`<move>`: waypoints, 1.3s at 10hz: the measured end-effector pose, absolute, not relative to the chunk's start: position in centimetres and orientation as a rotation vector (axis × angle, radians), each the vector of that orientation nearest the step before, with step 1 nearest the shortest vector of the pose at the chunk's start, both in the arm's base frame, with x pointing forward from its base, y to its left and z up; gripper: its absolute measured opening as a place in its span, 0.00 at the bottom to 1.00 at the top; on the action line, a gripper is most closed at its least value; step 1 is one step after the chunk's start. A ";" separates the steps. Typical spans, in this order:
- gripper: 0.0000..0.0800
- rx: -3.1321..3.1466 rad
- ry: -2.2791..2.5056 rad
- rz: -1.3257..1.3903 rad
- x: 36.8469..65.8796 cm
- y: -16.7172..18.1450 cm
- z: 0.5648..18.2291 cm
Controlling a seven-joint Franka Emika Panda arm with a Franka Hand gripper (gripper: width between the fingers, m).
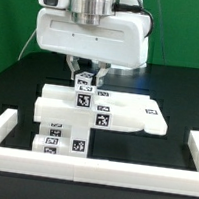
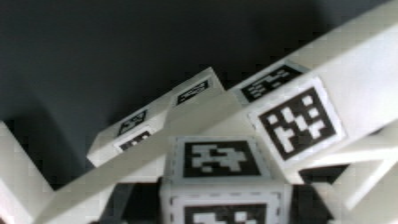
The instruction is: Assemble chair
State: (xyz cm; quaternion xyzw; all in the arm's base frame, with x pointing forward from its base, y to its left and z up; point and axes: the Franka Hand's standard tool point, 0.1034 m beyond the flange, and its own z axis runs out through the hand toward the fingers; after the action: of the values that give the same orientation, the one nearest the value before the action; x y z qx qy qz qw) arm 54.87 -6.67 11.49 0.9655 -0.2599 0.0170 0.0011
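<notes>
One white blocky tagged chair nut sits on the chair parts, clenched in my pincer (image 1: 84,73), directly above the white tagged flat seat slab (image 1: 111,113).

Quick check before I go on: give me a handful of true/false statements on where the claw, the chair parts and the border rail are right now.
1. The claw is over the small tagged block standing on the chair parts. True.
2. The table is white. False: it is black.
3. A low white border rail runs along the near edge and both sides of the work area. True.
4. The chair parts carry no tags. False: several black-and-white square tags show on them.
5. The claw hangs far off at the exterior view's right, away from every part. False: it is near the middle, right at the parts.
</notes>
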 end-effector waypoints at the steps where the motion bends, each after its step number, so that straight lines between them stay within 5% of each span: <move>1: 0.36 2.974 -1.008 0.054 54.9 -6.9 11.5; 13: 0.36 2.145 -2.397 0.026 55.7 -7.6 11.5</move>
State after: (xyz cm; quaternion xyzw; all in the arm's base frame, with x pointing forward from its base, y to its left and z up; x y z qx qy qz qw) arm 55.72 -7.60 11.49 0.6663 -0.7447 0.0080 -0.0373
